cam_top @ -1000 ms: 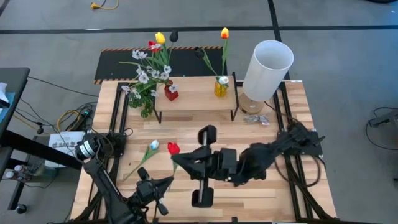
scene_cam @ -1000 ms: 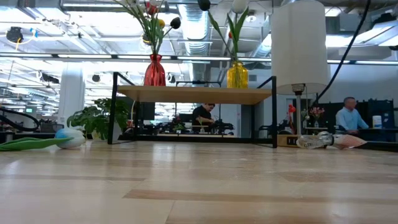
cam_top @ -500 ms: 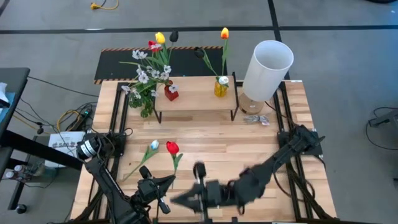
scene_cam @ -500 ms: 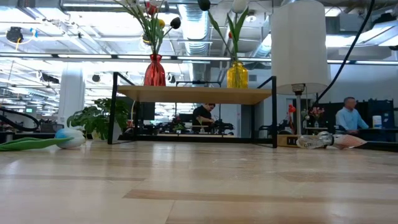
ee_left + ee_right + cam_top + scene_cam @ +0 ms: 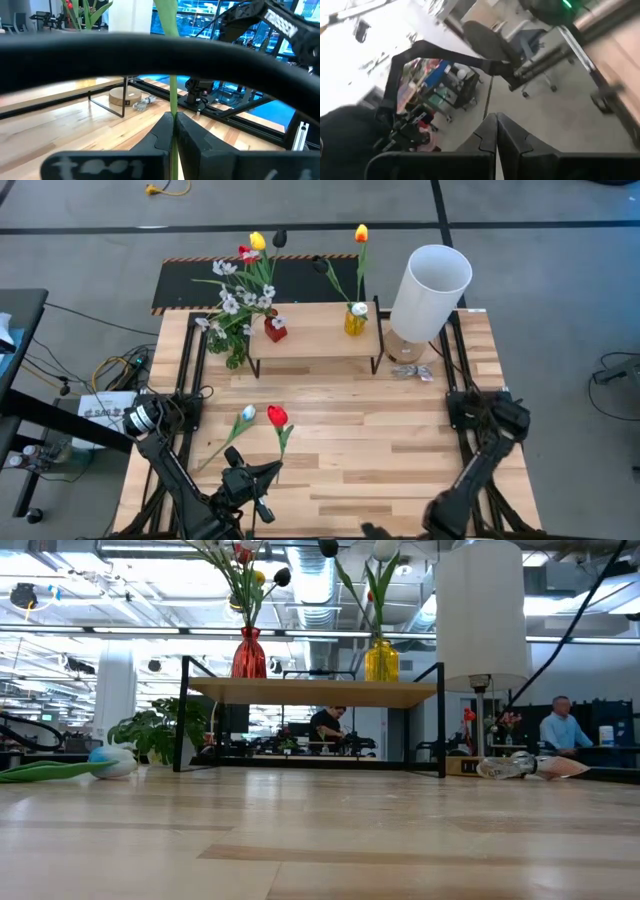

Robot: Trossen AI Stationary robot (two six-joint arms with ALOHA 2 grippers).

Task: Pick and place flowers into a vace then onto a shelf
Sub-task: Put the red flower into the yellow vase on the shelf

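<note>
A red tulip (image 5: 277,417) on a green stem is held by my left gripper (image 5: 271,472), which is shut on the stem near the table's front left. It does not show in the low view. A pale blue-white tulip (image 5: 247,413) lies flat on the table to its left. On the shelf (image 5: 315,338) stand a red vase (image 5: 275,330) and a yellow vase (image 5: 355,320), both with flowers in them. My right gripper (image 5: 496,120) is shut with nothing in it. Its arm (image 5: 470,480) reaches to the table's near right edge. My left gripper pinches the red tulip's green stem (image 5: 173,107) between its two fingertips. The fingers lie level and across the stem, coming from the table's left. From the fingers the stem runs straight up to the red head (image 5: 277,417). The head does not touch the table.
A tall white lamp (image 5: 430,280) stands at the shelf's right end, with a small crumpled wrapper (image 5: 410,372) in front of its base. A bushy green sprig (image 5: 235,345) hangs by the shelf's left leg. People sit in the room behind (image 5: 560,730).
My right arm has swung from the middle of the table back toward the near right edge. It sank and rolled its wrist as it went, and its shut gripper now faces the room. The red tulip and the other flowers have stayed where they were.
</note>
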